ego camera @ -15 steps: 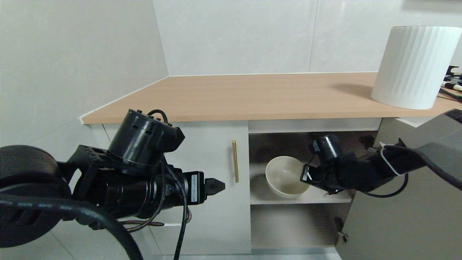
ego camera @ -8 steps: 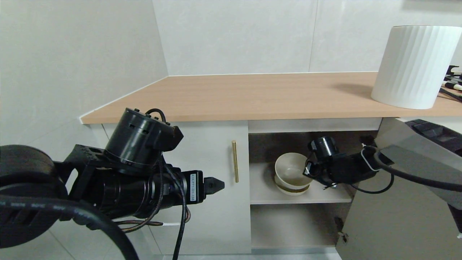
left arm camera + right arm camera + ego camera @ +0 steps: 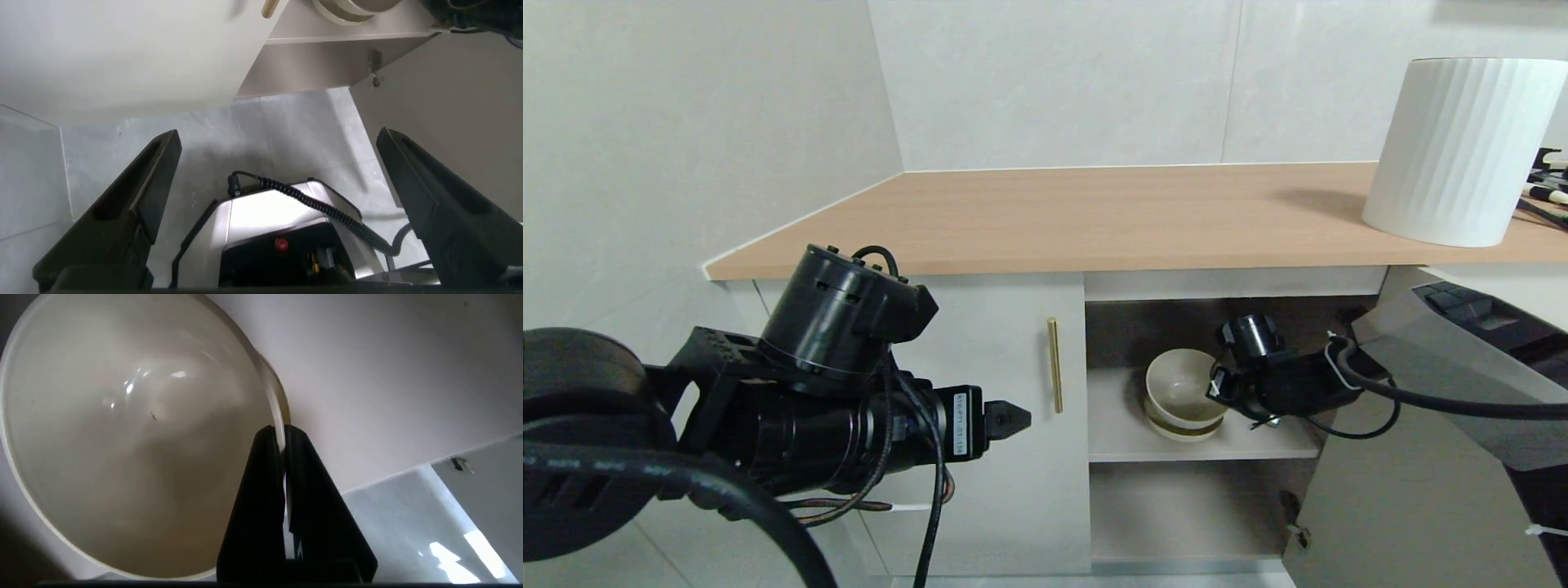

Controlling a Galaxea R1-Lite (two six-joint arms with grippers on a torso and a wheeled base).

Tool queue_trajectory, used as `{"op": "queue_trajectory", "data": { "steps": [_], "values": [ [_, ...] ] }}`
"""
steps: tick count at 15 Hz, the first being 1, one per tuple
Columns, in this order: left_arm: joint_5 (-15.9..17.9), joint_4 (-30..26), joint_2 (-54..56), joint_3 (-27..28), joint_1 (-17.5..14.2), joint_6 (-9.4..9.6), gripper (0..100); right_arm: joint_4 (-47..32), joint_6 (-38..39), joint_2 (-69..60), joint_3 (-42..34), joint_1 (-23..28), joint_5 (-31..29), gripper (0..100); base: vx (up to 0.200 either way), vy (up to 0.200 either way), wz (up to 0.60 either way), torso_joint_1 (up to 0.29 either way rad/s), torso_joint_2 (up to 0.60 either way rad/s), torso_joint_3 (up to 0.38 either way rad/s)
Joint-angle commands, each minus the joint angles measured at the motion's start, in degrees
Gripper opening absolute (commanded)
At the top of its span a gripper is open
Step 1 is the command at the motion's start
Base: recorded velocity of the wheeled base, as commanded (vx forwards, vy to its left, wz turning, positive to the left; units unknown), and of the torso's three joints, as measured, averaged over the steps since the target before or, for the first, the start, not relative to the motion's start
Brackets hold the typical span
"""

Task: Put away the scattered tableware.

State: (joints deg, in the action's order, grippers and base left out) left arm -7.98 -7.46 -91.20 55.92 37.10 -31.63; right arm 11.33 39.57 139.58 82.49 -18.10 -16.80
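Head view, left to right. Found the left gripper spread wide, empty, near the closed door. Noted a white label on its arm, print unreadable. Found the right gripper pinched on the rim of the bowl, nested in a second bowl on the cabinet shelf.

The left cupboard door is shut and blocks that side. The right door hangs open, so the way in is from the front. On the shelf, the top bowl sits in a bottom bowl. The right gripper pinches the top bowl's rim, and its arm fills the right side. There is room under the shelf. The counter has wide room left of the white tub.
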Motion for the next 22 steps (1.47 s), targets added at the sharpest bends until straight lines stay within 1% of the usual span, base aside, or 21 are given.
{"op": "queue_trajectory", "data": {
  "steps": [1,2,8,10,11,12,14,15,16,17,18,19,20,21,22],
  "values": [
    [-0.01,-0.01,-0.03,0.07,-0.01,-0.01,100,0.01,-0.02,0.78,0.65,0.00,0.01,0,0.000,0.000,0.00,0.000,0.00,0.000],
    [-0.01,-0.01,0.06,0.07,-0.01,-0.01,100,-0.08,-0.02,0.87,0.91,0.00,0.01,100,0.000,0.000,0.00,0.000,0.00,0.000],
    [-0.01,-0.01,0.93,0.16,-0.01,-0.09,100,-0.69,0.24,-1.15,-0.05,0.00,0.10,100,0.000,0.000,0.00,0.000,0.00,0.000],
    [-0.19,-0.01,4.01,0.24,-0.45,-0.01,100,-0.78,0.07,-7.13,-5.68,-0.53,0.98,100,0.000,0.000,0.00,0.000,0.00,0.000],
    [-0.19,-0.01,5.06,0.24,-0.53,0.08,100,-0.78,-0.20,-8.71,-7.08,-0.71,1.42,100,0.000,0.000,0.00,0.000,0.00,0.000],
    [0.16,-0.45,9.64,-0.20,-0.45,0.35,100,-1.31,-2.04,-16.54,-13.85,-2.38,4.58,100,0.000,0.000,0.00,0.000,0.00,0.000],
    [0.25,-1.06,14.29,-3.10,-0.01,0.43,100,-2.54,-5.73,-27.87,-23.96,-4.22,8.45,100,0.000,0.000,0.00,0.000,0.00,0.000],
    [0.34,-1.42,16.84,-4.59,-0.18,0.43,100,-3.06,-8.28,-33.59,-27.56,-4.66,10.91,100,0.000,0.000,0.00,0.000,0.00,0.000],
    [0.34,-1.68,18.25,-5.47,-0.53,0.52,100,-3.94,-9.78,-37.10,-29.32,-5.36,11.96,100,0.000,0.000,0.00,0.000,0.00,0.000],
    [0.95,-2.03,20.45,-7.23,-2.20,0.78,100,-6.40,-10.92,-43.08,-32.13,-5.89,13.28,100,0.000,0.000,0.00,0.000,0.00,0.000],
    [1.92,-2.03,21.59,-9.07,-3.61,2.54,100,-8.51,-11.80,-47.56,-34.15,-6.42,14.51,100,0.000,0.000,0.00,0.000,0.00,0.000],
    [3.24,-1.94,22.03,-10.65,-4.49,4.21,100,-10.09,-12.76,-51.25,-34.59,-7.12,14.95,100,0.000,0.000,0.00,0.000,0.00,0.000],
    [4.29,-1.94,22.56,-11.62,-6.07,4.65,100,-12.64,-12.94,-55.03,-34.77,-9.06,15.04,100,0.000,0.000,0.00,0.000,0.00,0.000],
    [5.44,-1.94,22.91,-12.15,-7.30,4.65,100,-16.07,-12.94,-57.76,-34.94,-11.16,15.13,100,0.000,0.000,0.00,0.000,0.00,0.000],
    [5.96,-1.94,23.08,-12.32,-7.83,4.48,100,-17.48,-12.94,-58.72,-35.38,-12.04,15.13,100,0.000,0.000,0.00,0.000,0.00,0.000]
  ]
}}
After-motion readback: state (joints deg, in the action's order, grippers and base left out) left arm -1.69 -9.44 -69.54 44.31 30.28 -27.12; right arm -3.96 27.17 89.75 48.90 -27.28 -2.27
